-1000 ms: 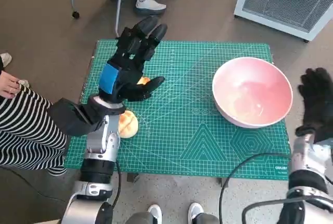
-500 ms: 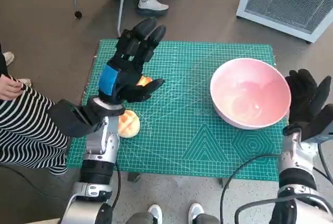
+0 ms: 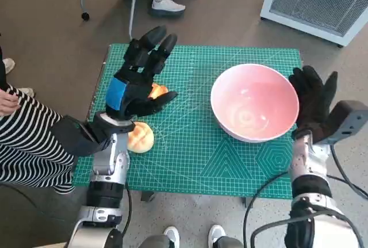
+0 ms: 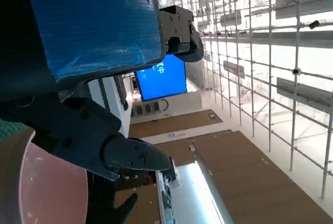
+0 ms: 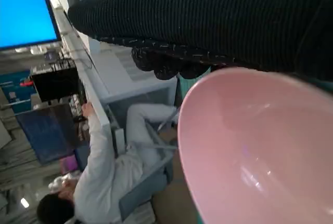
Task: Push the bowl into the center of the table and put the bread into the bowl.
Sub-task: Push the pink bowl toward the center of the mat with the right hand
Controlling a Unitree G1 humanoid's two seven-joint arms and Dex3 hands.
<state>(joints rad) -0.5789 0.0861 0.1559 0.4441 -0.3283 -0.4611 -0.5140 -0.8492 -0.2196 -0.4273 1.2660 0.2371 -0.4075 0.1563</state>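
One gloved right hand [image 3: 314, 102] touches the pink bowl [image 3: 255, 102].

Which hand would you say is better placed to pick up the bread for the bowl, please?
The left hand, probably. It hangs open over the table's left side, above both bread rolls, while the right hand is at the pink bowl's right side, away from them.

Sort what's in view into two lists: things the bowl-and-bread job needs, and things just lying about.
Part of the job:
- pink bowl
- bread roll near the table's left edge
- second bread piece, partly hidden under the left robot hand
- right robot hand, against the bowl's side

Just lying about:
- green cutting mat
- white grilled unit
- person's white shoe
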